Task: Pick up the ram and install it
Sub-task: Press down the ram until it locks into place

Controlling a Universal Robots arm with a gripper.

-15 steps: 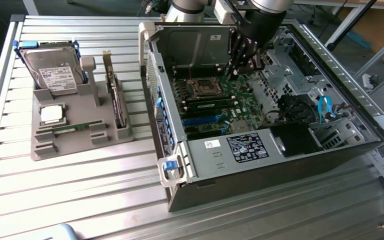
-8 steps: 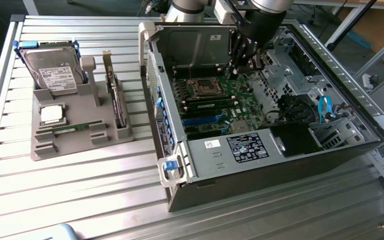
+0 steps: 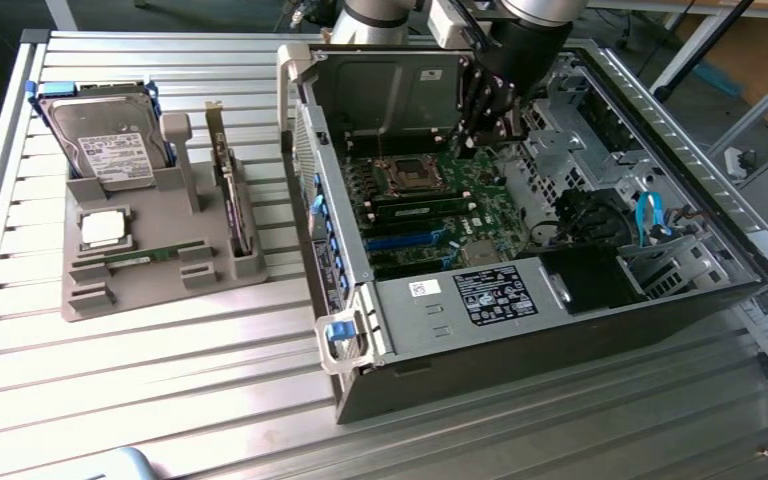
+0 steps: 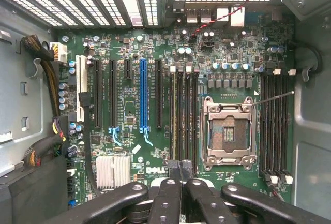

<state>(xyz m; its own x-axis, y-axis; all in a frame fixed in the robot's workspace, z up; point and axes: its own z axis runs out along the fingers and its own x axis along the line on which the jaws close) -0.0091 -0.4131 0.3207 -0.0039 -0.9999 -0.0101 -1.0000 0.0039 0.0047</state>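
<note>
1. Locate the ram (image 3: 137, 257), a long, thin green circuit-board stick. It stands on its long edge in a groove of the grey moulded plastic parts tray (image 3: 157, 292), lower left of centre in the exterior view. Nothing touches it.

2. Note the other items in that tray: a silver hard drive in a blue frame (image 3: 111, 140) at the upper left, a square silver processor chip (image 3: 104, 228) just above the ram, and a dark expansion card (image 3: 231, 190) standing upright on the tray's right side.

3. Find the black gripper (image 3: 475, 130) well apart from the tray, at the upper centre of the exterior view. It reaches down into the open dark metal computer case (image 3: 518, 330).

4. Check the wrist view. The gripper (image 4: 178, 171) hangs over the green motherboard (image 4: 155, 146), with its fingertips above the row of black memory slots (image 4: 182, 115). These slots run between the long blue expansion slot (image 4: 143, 94) and the empty silver-framed processor socket (image 4: 227, 133).

5. Confirm the finger state: the jaws are fully closed, tip against tip. Nothing sits between them.
</note>
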